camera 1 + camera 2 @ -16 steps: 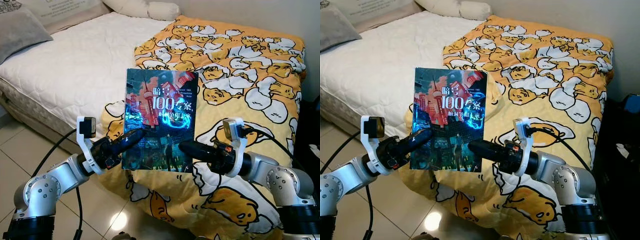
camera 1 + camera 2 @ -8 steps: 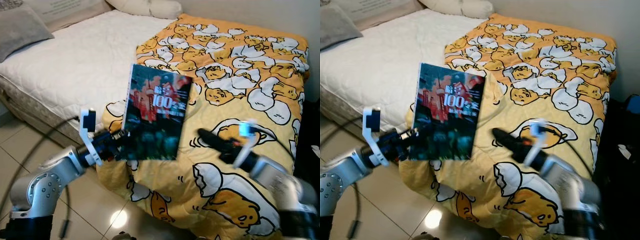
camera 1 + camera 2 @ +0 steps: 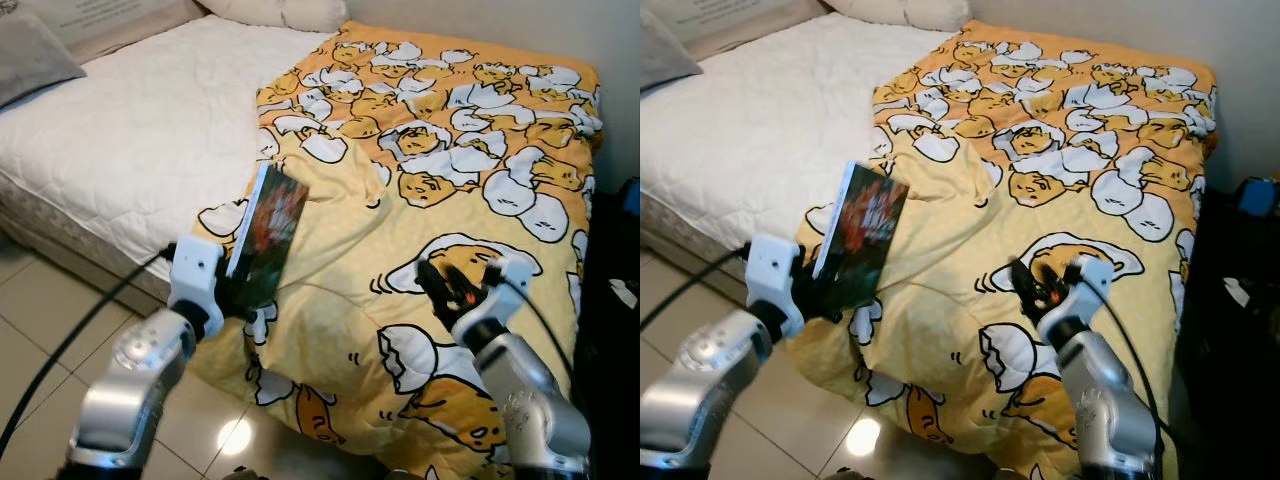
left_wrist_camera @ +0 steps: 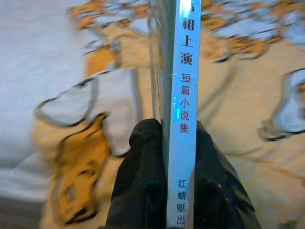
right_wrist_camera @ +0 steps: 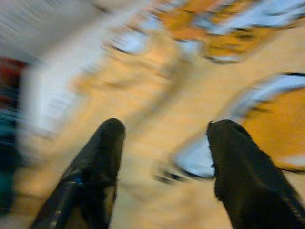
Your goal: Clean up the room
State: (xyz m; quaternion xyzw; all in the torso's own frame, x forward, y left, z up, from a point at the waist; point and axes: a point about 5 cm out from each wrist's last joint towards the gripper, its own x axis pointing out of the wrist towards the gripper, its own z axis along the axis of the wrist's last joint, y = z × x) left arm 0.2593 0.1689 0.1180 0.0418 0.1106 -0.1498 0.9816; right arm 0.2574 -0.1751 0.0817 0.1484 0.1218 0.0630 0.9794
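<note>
A book [image 3: 265, 232] with a dark blue and red cover stands nearly edge-on above the bed's near corner. My left gripper [image 3: 235, 296] is shut on its lower edge. In the left wrist view the two black fingers [image 4: 143, 176] pinch the light-blue spine [image 4: 183, 109], which carries Chinese lettering. My right gripper [image 3: 440, 283] is open over the yellow blanket [image 3: 450, 180], apart from the book. The right wrist view shows its fingertips [image 5: 107, 143] spread wide above the blurred blanket [image 5: 190, 119].
A bed with a white mattress [image 3: 130, 120] fills the left and far side, with pillows [image 3: 280, 12] at the head and a grey cushion [image 3: 35, 55]. A tiled floor [image 3: 40, 340] lies at the near left. Dark objects [image 3: 615, 270] stand at the right edge.
My right gripper has let go of the book and pulled away to the right. The left gripper has turned the book from facing me to nearly edge-on and lowered it. The camera has shifted.
</note>
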